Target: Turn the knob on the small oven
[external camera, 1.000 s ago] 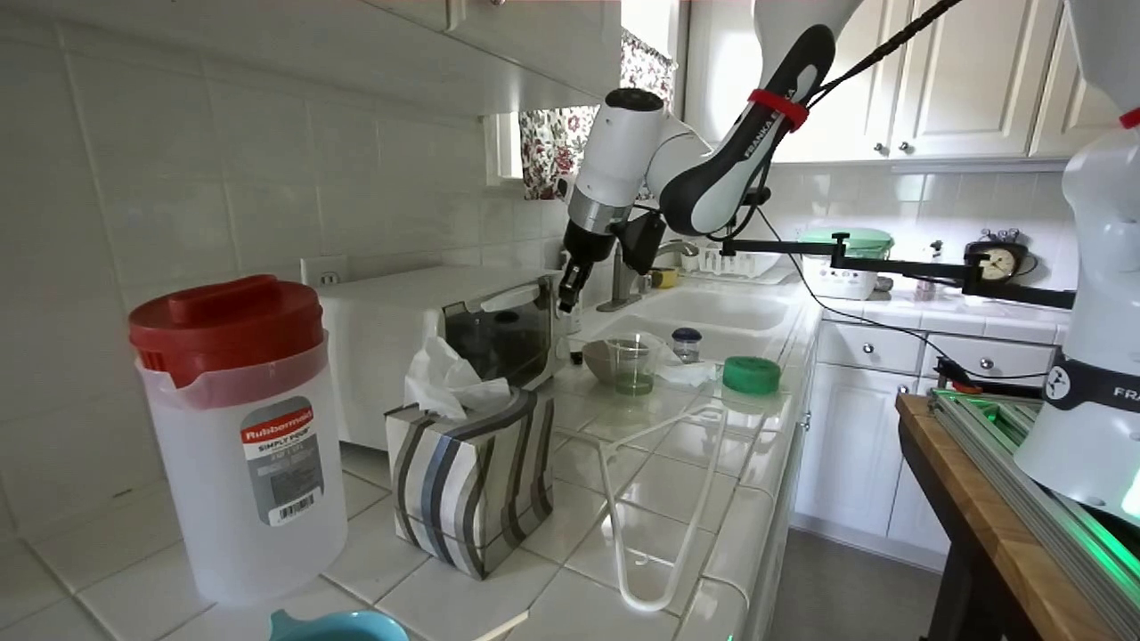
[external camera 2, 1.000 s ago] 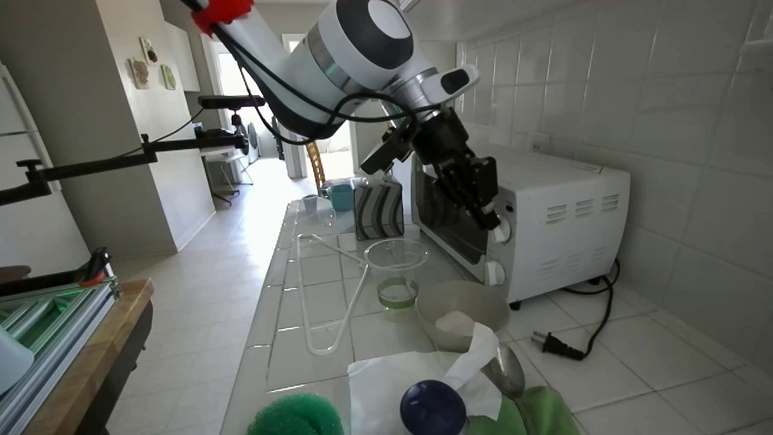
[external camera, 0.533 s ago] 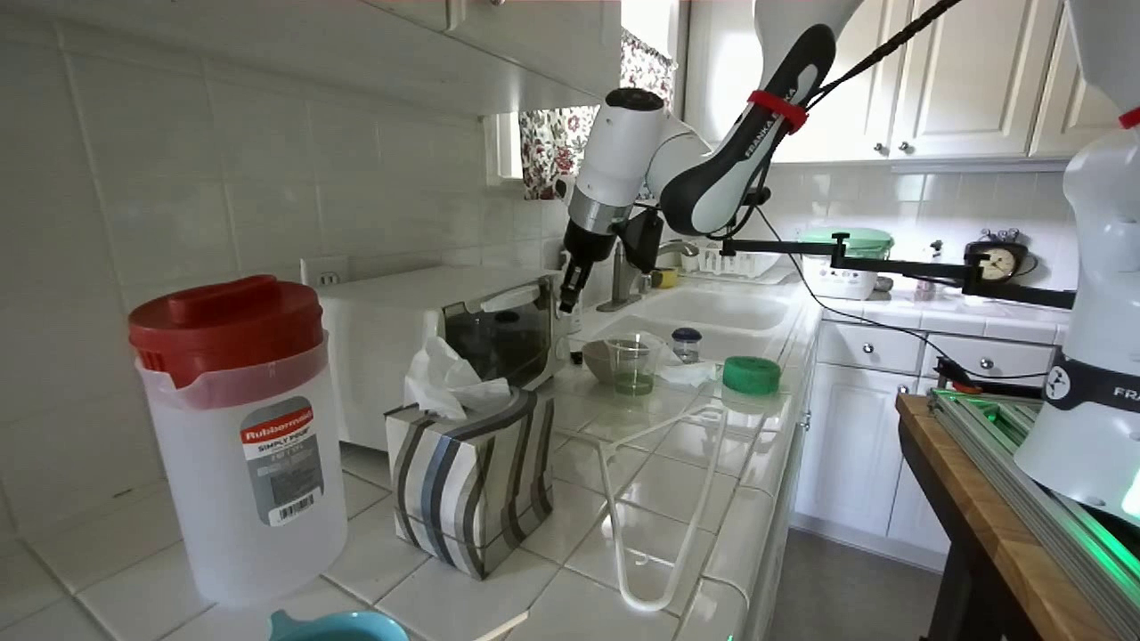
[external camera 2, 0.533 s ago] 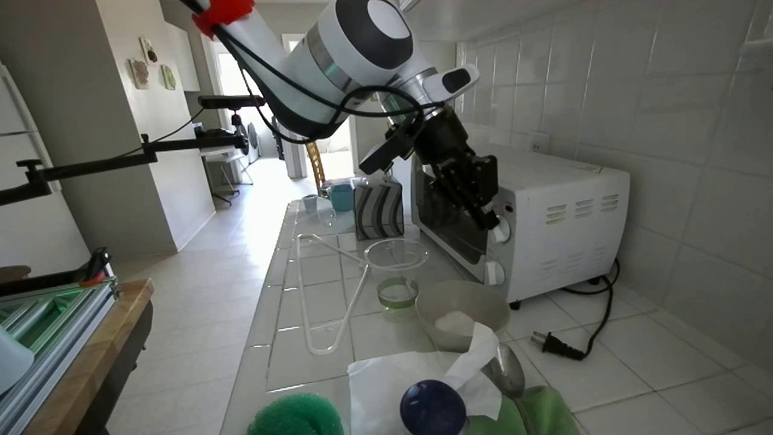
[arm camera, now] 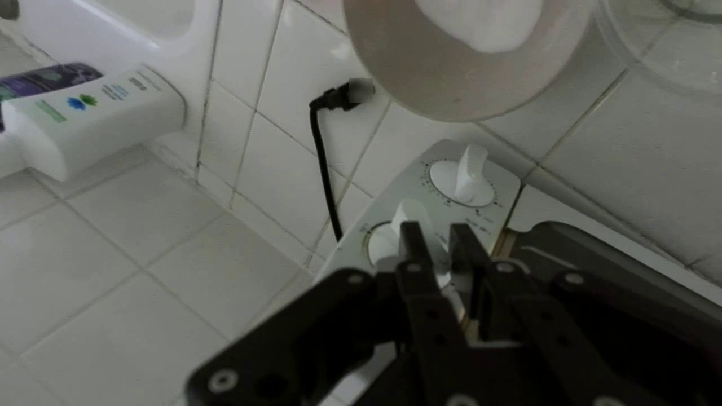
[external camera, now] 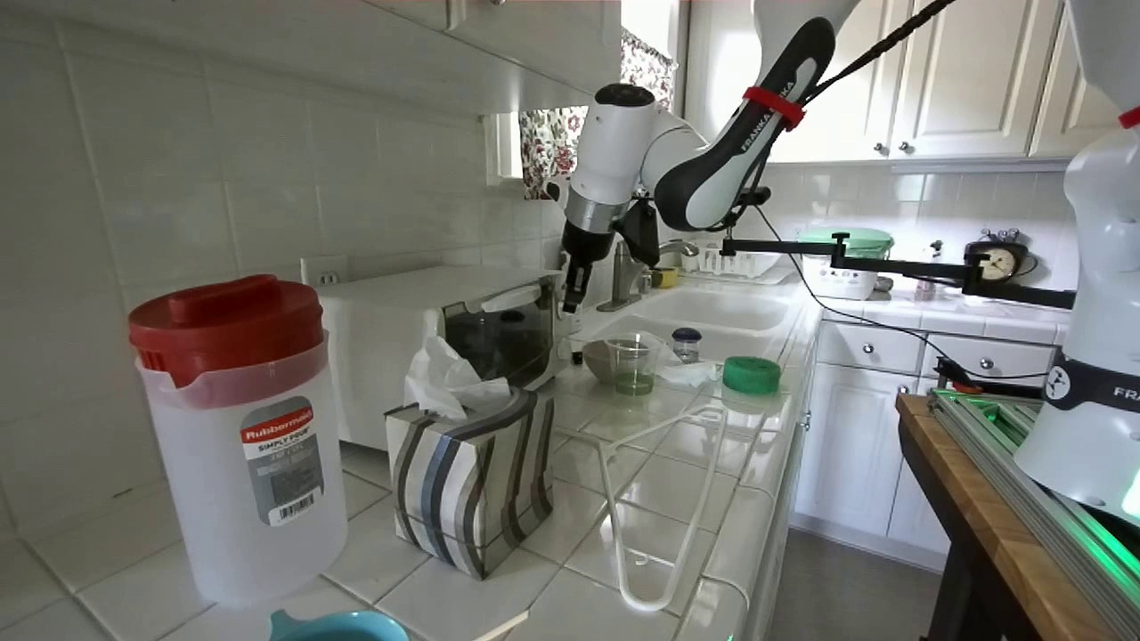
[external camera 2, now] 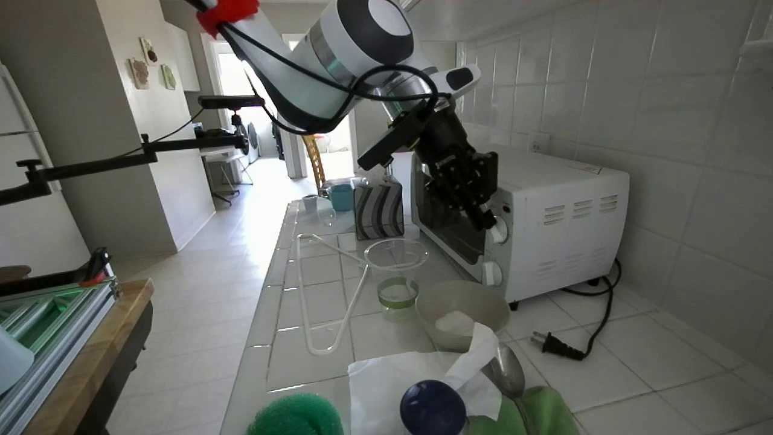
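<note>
Oven point(external camera 2: 564, 223): right half, an exterior view | claw point(arm camera: 435, 230): fingers slightly apart at upper knob point(external camera 2: 500, 231), whether it holds I cannot tell | bowl point(external camera 2: 433, 319): lower centre, white thing point(external camera 2: 456, 323) inside | tissue box point(external camera: 463, 490): tissue point(external camera: 450, 381) sticking out

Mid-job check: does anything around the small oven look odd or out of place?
Yes: the power plug lies loose on the counter beside the small oven, not in any outlet, with its cord leading back toward the oven's rear. That looks odd because the oven seems unplugged. I see no obvious spill or damage.
</note>
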